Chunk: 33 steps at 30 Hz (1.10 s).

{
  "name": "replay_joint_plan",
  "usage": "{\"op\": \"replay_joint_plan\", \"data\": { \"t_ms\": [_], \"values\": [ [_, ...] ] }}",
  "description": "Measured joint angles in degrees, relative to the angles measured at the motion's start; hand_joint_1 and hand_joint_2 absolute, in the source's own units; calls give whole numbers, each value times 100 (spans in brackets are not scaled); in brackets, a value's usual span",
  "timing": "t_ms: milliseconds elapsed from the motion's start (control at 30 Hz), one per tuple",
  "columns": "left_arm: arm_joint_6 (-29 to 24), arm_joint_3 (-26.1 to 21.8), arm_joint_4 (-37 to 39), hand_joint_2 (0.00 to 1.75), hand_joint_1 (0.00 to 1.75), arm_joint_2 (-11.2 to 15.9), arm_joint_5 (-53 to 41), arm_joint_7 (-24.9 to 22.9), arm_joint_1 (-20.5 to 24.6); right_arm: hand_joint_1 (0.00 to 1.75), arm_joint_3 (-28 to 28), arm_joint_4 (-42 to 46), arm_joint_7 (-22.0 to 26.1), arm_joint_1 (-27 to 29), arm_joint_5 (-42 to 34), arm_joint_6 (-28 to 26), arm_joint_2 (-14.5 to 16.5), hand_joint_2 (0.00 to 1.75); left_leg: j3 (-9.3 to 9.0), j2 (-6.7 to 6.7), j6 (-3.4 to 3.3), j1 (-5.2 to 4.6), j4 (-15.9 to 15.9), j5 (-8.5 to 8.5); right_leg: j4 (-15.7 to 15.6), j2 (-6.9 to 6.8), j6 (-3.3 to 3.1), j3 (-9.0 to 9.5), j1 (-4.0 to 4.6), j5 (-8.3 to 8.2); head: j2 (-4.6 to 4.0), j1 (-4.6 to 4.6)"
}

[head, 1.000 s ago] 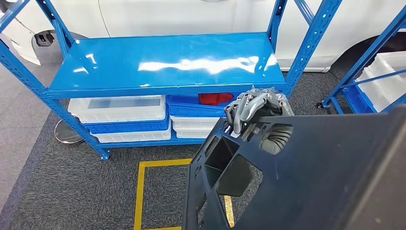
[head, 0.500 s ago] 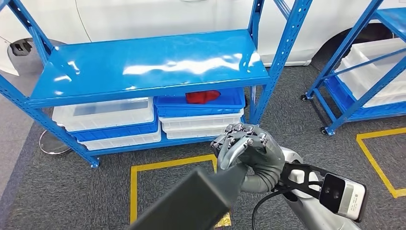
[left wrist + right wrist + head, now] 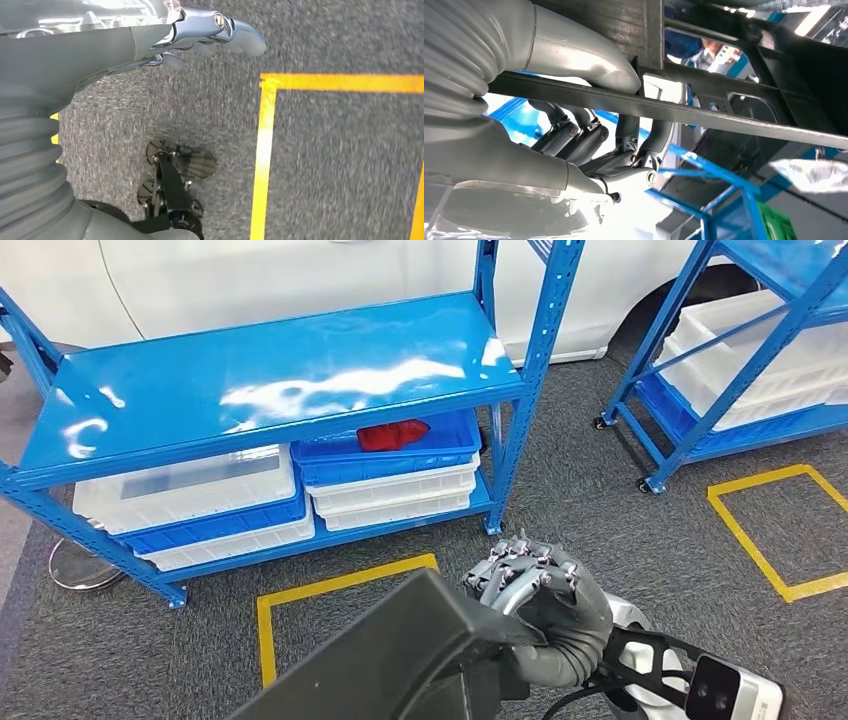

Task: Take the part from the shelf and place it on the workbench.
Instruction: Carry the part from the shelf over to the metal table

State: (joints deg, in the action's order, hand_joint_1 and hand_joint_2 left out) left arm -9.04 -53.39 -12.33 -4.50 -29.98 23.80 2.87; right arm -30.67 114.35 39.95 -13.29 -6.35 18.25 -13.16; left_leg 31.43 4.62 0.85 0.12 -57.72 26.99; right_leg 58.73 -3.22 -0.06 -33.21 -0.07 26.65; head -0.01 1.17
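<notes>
While the right hand (image 3: 535, 600) sits low in the head view, its fingers are curled tightly over the edge of the part (image 3: 400, 660), a large dark plastic panel that runs from the hand down to the near left of the picture. In the right wrist view the thick thumb (image 3: 574, 52) presses on one side of a rib of the part (image 3: 724, 115) and the darker fingers (image 3: 579, 137) wrap the other side, so the hand grips it firmly. The part is off the shelf, carried above the grey carpet (image 3: 580, 470).

The left hand (image 3: 165, 35) hangs over the carpet beside a yellow floor line (image 3: 262, 160); its fingers lie together and only slightly bent, and nothing is in them.

Two blue shelving racks show: one blue rack (image 3: 270, 380) far and left with a bare glossy top board, and a second rack (image 3: 700, 350) at the far right. Under the first rack's board I count about five shallow trays, white and blue, in two stacks; the top blue tray (image 3: 385, 455) of the right stack holds one red item (image 3: 392, 435). The second rack carries white bins (image 3: 760, 340), their number unclear. Two yellow taped squares mark the carpet, one near (image 3: 265, 625) the first rack and one at the right (image 3: 760, 545). A white car body (image 3: 250, 280) stands behind the racks.
</notes>
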Motion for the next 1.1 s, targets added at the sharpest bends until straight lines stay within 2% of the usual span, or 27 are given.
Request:
{"op": "replay_joint_plan", "data": {
  "t_ms": [67,100,133,200,233,267,300,333,400,433,467,533,567,600,633,700,733,767,800,833,867,900,933,967,1000,1067,1100],
  "values": [
    [82,-7,-1,175,0,-2,-5,9,6,175,12,98,1,174,132,-12,17,175,-10,45,62,8,-9,31,-31,114,-76,-11,-15,-35,0,-1],
    [105,-13,-1,175,0,-5,-10,13,9,175,14,132,0,227,190,-22,36,175,20,-16,94,17,-101,121,-50,165,-113,-15,-27,-58,0,3],
    [115,-19,-1,175,0,-9,-20,16,11,175,14,156,0,261,237,-38,61,175,99,-115,123,30,-307,275,-66,218,-146,-21,-40,-80,-1,8],
    [116,-28,0,175,0,-19,-39,21,6,175,11,176,-1,310,295,-81,110,175,407,-330,163,48,-1053,691,-67,331,-187,-49,-39,-110,-1,20],
    [119,-31,0,175,0,-21,-50,21,2,175,8,178,-1,330,306,-106,126,175,566,-376,170,50,-1422,835,-63,396,-196,-65,-30,-120,-1,21],
    [123,-32,0,175,0,-23,-59,22,0,175,4,177,-2,343,309,-138,135,175,658,-397,166,50,-1639,878,-58,462,-202,-76,-19,-130,-1,22],
    [133,-32,0,175,0,-25,-74,23,0,175,-2,176,-2,349,310,-175,139,175,638,-410,149,48,-1616,799,-53,529,-202,-81,-10,-136,-1,22],
    [149,-32,0,175,0,-27,-91,25,3,175,-8,176,-2,351,311,-215,142,175,506,-434,119,45,-1357,621,-48,598,-200,-79,2,-142,-2,22],
    [184,-31,0,175,0,-28,-124,27,14,175,-22,177,-2,346,318,-285,149,175,97,-608,22,36,-527,236,-43,720,-185,-74,19,-155,-2,15],
    [198,-30,0,175,0,-31,-136,26,20,175,-33,176,-2,335,317,-317,154,175,-50,-700,-19,31,-205,132,-39,775,-164,-86,17,-169,-1,8],
    [206,-29,0,175,0,-34,-146,21,26,175,-45,175,-2,319,306,-347,158,175,-125,-768,-48,22,-26,97,-37,826,-136,-106,5,-187,-1,4],
    [220,-27,0,175,0,-40,-163,9,40,175,-67,176,-3,286,207,-393,154,175,-143,-739,-70,5,61,87,-51,926,-59,-151,-22,-235,-1,5],
    [228,-27,0,175,0,-44,-167,4,50,175,-67,182,-3,276,120,-395,134,175,-157,-682,-81,15,101,53,-45,916,-26,-165,-24,-237,-2,7],
    [238,-27,0,175,0,-46,-172,3,57,175,-56,194,-3,260,15,-375,101,175,-172,-624,-103,30,152,16,17,831,6,-202,-16,-185,-2,-1],
    [252,-27,0,175,0,-50,-176,0,59,175,-33,209,-2,242,-86,-333,61,175,-185,-560,-123,44,203,-19,183,709,36,-281,-9,-67,-1,-10],
    [275,-28,0,175,0,-52,-184,-10,48,175,40,235,0,213,-230,-228,-13,175,-177,-433,-151,50,238,-47,856,456,91,-590,-24,324,-1,-28],
    [285,-29,0,175,0,-52,-187,-19,40,175,72,240,1,208,-267,-190,-37,175,-163,-364,-151,47,233,-47,1239,412,119,-760,-43,492,-1,-31],
    [291,-30,0,175,0,-53,-189,-25,35,175,99,241,1,209,-290,-163,-57,175,-151,-294,-150,47,225,-46,1502,391,146,-869,-65,577,-2,-32],
    [295,-30,0,175,0,-55,-189,-31,35,175,120,241,1,209,-313,-143,-73,175,-142,-227,-145,49,215,-43,1561,372,172,-872,-88,556,-1,-32],
    [300,-30,0,175,0,-58,-189,-34,39,175,141,242,1,209,-340,-120,-88,175,-137,-165,-133,52,199,-35,1355,338,193,-740,-109,426,-1,-32],
    [304,-30,0,175,0,-63,-189,-36,45,175,167,243,1,208,-370,-91,-100,175,-136,-113,-113,56,176,-20,973,268,209,-515,-127,242,-1,-33],
    [307,-30,0,175,0,-66,-189,-36,51,175,192,243,1,206,-398,-58,-107,175,-134,-69,-85,55,148,1,553,152,209,-281,-132,107,-1,-33],
    [308,-31,0,175,0,-68,-188,-33,54,175,218,246,1,205,-424,-19,-113,175,-128,-33,-50,44,112,25,221,58,178,-105,-123,12,-1,-32],
    [308,-32,0,175,0,-69,-187,-27,57,175,240,250,1,205,-444,11,-116,175,-125,-1,-17,29,84,46,42,0,135,-19,-108,-18,0,-28],
    [308,-33,0,175,0,-69,-185,-20,59,175,259,253,1,208,-457,40,-117,175,-124,35,14,15,68,58,-7,-11,81,-8,-91,-2,0,-24],
    [308,-34,0,175,0,-75,-178,-6,65,175,292,261,1,216,-472,85,-118,175,-133,110,69,15,61,72,-1,94,-10,-36,-77,-20,-1,-21],
    [309,-34,0,175,0,-79,-174,-2,69,175,310,266,1,219,-479,108,-119,175,-124,79,99,30,28,116,-12,141,-48,-40,-81,-34,-1,-20]
  ]
}}
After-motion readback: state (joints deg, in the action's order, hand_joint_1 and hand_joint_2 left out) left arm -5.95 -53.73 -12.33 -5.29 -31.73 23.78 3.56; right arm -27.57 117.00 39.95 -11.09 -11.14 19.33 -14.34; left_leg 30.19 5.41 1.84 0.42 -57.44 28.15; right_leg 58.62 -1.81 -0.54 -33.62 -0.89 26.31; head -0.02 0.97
